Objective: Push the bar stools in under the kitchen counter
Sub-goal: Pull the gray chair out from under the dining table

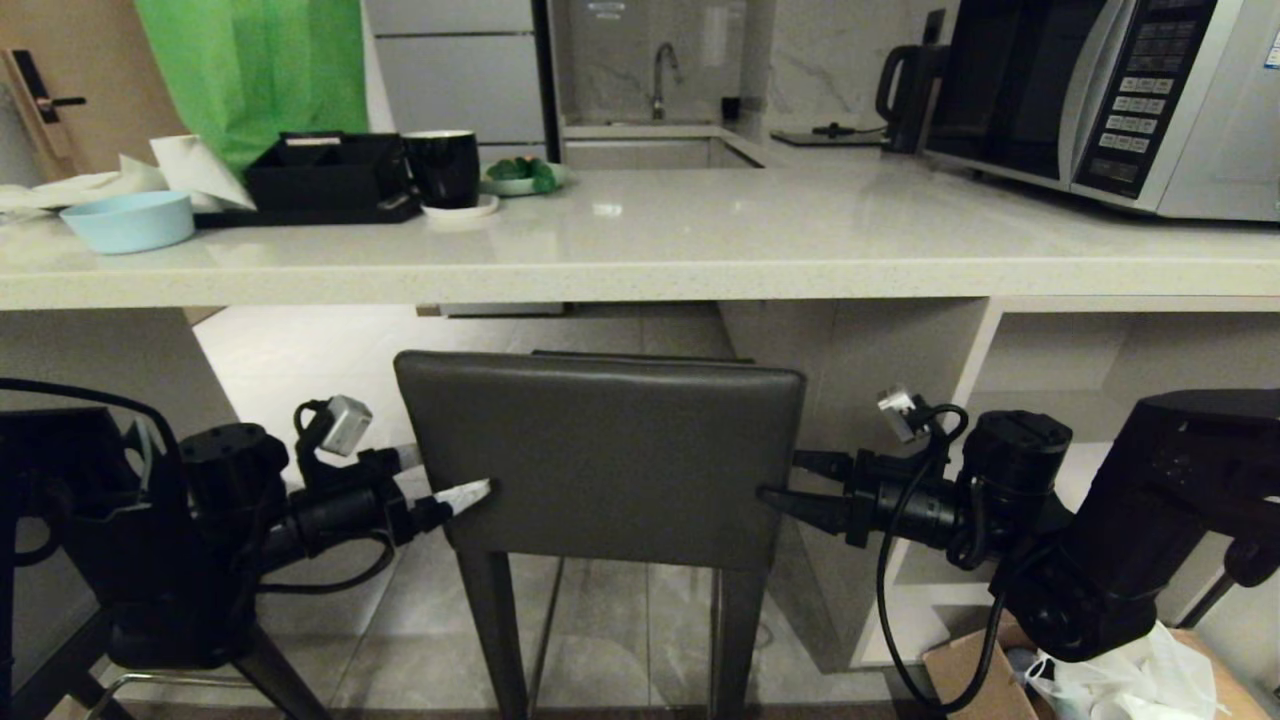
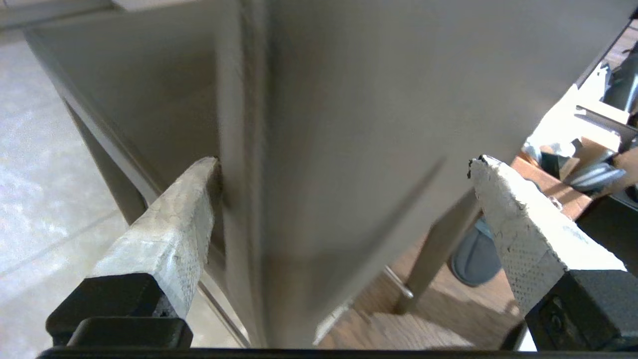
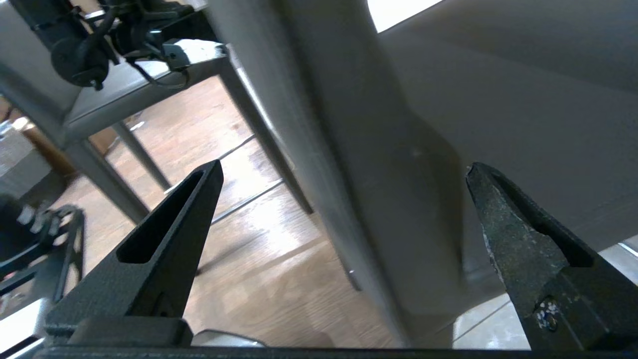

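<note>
Grey leather-like bar stool [image 1: 600, 460] stands near, its backrest just below the pale tabletop [image 1: 700, 250] edge. At the far left of that tabletop sit a light-blue bowl [image 1: 128, 220] and a black mug [image 1: 442, 166]; their contents cannot be seen. Left tool [image 1: 455, 480] and right tool [image 1: 780, 482], fingers wide apart, straddle the backrest's side edges.

The dark grey leather-like bar stool [image 1: 600, 460] had its seat hidden behind its own rectangular backrest, and its tapered legs ran off the head view's lower edge. The silver microwave [image 1: 1110, 95] was cut by the top and right edges. Both wrist views blurred the backrest surface.
</note>
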Motion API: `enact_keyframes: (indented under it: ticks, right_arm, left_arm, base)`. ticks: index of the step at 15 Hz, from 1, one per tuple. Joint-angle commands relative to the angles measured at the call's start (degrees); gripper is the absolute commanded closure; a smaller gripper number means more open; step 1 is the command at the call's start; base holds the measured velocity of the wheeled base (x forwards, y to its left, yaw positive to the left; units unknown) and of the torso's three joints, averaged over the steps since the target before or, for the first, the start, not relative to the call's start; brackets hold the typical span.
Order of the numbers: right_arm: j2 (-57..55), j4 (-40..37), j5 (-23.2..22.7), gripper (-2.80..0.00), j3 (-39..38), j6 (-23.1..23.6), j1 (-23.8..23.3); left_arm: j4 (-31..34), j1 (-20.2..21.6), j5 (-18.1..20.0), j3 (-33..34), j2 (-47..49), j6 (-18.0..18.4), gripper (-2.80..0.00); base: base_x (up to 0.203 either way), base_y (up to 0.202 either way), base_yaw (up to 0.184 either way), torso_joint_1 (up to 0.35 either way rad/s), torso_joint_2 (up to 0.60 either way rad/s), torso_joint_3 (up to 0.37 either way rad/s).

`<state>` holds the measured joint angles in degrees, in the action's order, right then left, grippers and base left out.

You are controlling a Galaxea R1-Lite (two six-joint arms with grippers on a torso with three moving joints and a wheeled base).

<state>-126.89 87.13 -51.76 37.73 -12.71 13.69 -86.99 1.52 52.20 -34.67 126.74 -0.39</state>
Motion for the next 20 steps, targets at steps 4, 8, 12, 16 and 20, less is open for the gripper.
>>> enact_keyframes:
  ticks: [4,8,12,16,20]
  right_arm:
    - [-1.1,0.5,-0.2,-2.8,1.2,0.0,1.8]
    - [-0.9,0.5,-0.2,-2.8,1.5,0.0,2.6]
    - [-1.0,0.5,-0.2,-2.8,1.9,0.0,2.7]
    - [-1.0,0.5,-0.2,-2.8,1.7,0.0,3.3]
    - [-1.1,0.5,1.1,-2.8,1.8,0.0,4.4]
  left_arm:
    - [-0.7,-1.0,0.6,-1.2,1.1,-0.2,-2.8]
    - [-0.7,-3.7,-4.2,4.7,-1.5,0.1,-2.8]
    - [-0.7,-3.9,-7.1,5.1,-1.6,0.4,-2.8]
    - [-0.7,-4.2,-7.1,5.1,-1.6,1.9,-2.8]
    - [-0.7,-4.7,-7.1,5.5,-1.8,2.1,-2.8]
  base:
    - [0.0,0.0,0.0,0.0,0.0,0.0]
    - [0.0,0.0,0.0,0.0,0.0,0.0]
    - [0.0,0.0,0.0,0.0,0.0,0.0]
    - [0.0,0.0,0.0,0.0,0.0,0.0]
    - [-0.03,0.0,-0.001,0.002,0.0,0.0]
